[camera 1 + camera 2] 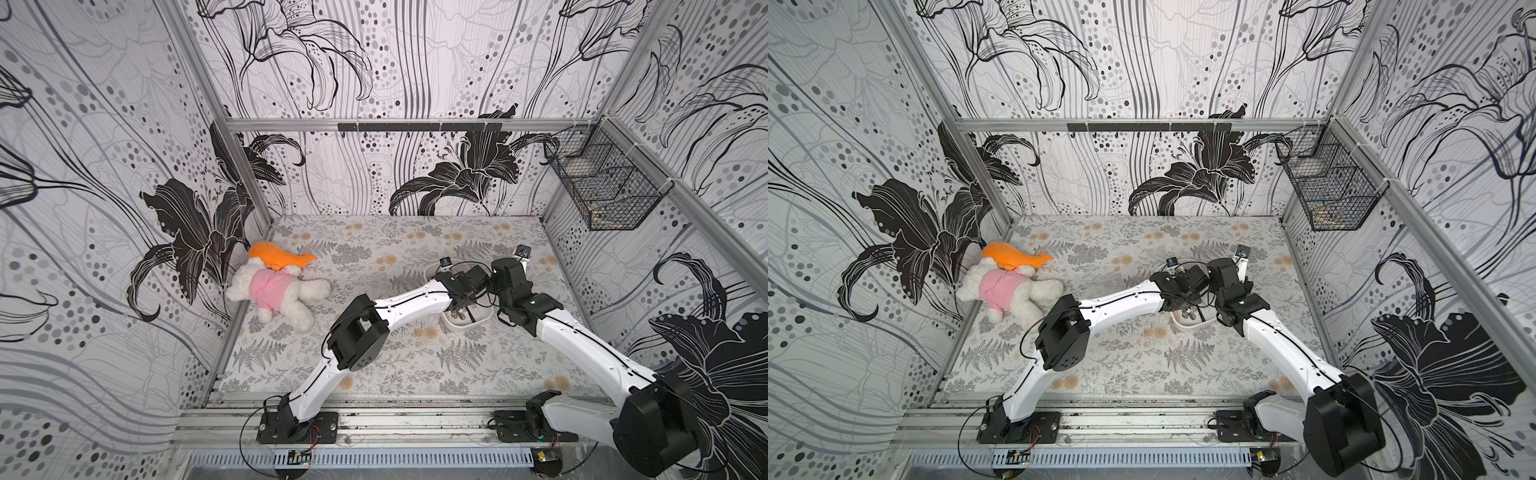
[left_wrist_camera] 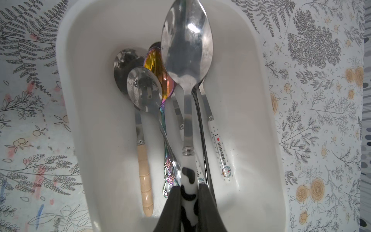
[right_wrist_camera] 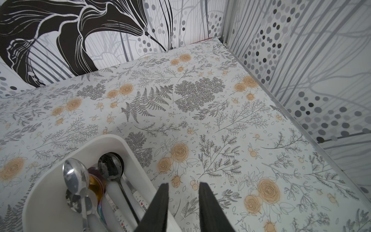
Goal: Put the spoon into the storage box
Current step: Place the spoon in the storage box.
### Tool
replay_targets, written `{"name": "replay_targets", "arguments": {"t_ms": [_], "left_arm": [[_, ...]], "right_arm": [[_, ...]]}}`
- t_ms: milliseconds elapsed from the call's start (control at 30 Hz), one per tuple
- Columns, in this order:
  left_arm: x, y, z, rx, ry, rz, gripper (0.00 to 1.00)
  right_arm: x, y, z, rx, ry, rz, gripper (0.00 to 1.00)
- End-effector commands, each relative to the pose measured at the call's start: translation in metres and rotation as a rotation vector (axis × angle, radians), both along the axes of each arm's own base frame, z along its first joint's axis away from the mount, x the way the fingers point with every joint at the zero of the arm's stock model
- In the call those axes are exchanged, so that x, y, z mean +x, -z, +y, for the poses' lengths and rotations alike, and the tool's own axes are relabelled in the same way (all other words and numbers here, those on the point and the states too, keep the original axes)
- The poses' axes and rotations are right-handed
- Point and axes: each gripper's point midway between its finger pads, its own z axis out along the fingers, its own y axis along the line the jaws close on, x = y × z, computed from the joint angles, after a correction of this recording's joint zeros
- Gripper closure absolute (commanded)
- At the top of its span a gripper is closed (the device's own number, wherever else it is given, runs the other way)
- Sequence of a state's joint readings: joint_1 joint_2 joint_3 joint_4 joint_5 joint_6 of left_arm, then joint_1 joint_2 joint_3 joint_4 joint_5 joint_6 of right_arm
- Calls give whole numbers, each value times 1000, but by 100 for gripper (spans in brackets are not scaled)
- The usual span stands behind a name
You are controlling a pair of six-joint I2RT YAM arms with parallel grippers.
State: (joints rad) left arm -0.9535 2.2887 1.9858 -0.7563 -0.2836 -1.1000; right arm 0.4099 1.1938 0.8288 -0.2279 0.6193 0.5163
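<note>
Over the storage box [image 2: 251, 120], the left pincer [image 2: 188, 190], clamped on the spoon [image 2: 186, 40], needs to go low and flat before letting go, while the right pincer [image 3: 183, 186] hangs empty, jaws apart.

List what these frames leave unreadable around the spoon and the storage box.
- Both top views: storage box mostly covered by the wrists.
- Left wrist view: spoon handle end hidden inside the left gripper; contact with spoons beneath unclear.
- Right wrist view: box's near end cut off by frame edge.
- Top views, wire basket: contents blurred behind mesh.
</note>
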Motion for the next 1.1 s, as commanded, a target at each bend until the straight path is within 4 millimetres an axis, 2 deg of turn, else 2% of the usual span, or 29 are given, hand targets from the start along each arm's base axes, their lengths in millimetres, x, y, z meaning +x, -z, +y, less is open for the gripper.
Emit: {"name": "replay_targets", "arguments": {"t_ms": [0, 200, 533, 700, 1067], "left_arm": [[12, 7, -9, -56, -22, -9, 100], [17, 24, -8, -56, -34, 9, 100], [23, 41, -9, -77, -41, 21, 99], [22, 48, -9, -81, -34, 30, 87], [24, 47, -12, -102, -9, 24, 73]], "right_arm": [[-2, 5, -7, -11, 38, 15, 70], [-2, 6, -7, -11, 39, 18, 70], [-2, 7, -6, -4, 32, 18, 70], [-2, 6, -6, -1, 30, 15, 70], [-3, 7, -7, -3, 30, 17, 70]]}}
